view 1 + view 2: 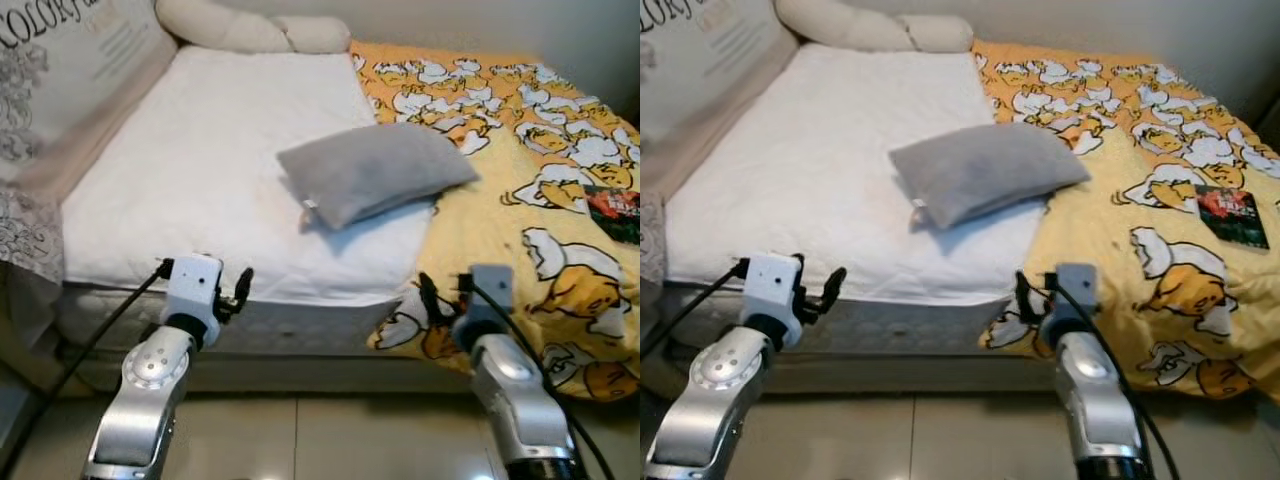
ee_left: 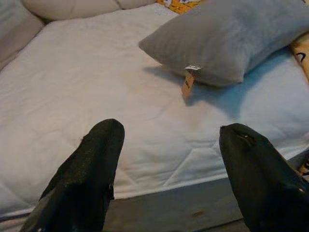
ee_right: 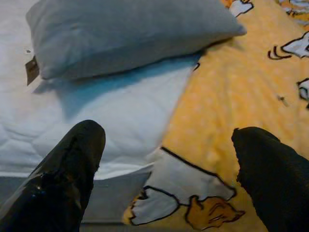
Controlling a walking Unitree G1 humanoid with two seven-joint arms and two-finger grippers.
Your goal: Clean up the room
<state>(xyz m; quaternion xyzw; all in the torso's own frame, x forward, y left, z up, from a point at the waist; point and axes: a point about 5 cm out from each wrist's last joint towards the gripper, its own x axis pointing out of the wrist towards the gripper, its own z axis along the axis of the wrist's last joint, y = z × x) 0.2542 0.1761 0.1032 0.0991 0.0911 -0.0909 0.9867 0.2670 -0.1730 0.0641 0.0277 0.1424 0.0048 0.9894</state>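
1. White quilted mattress [image 1: 200, 170]: the bed's bare surface, running from the near edge to the cream bolster cushions [image 1: 250, 28] at its far end.
2. Yellow blanket printed with white cartoon egg figures [image 1: 520, 180]: covers the bed's right part and spills over its near edge.
3. Grey rectangular fabric pillow [image 1: 372, 168]: lies mid-bed, straddling the seam between mattress and blanket, a small paper tag hanging at its near corner; probably the item to tidy.
4. Small dark book or packet [image 1: 1231, 215]: rests on the blanket at far right.
5. Left gripper [image 1: 238, 287]: held before the mattress edge, fingers spread, empty.
6. Right gripper [image 1: 428, 297]: before the blanket's overhang, fingers likewise spread and empty.
7. Step in hand: approach. The next move seemingly calls for reaching forward over the bed edge to the pillow.
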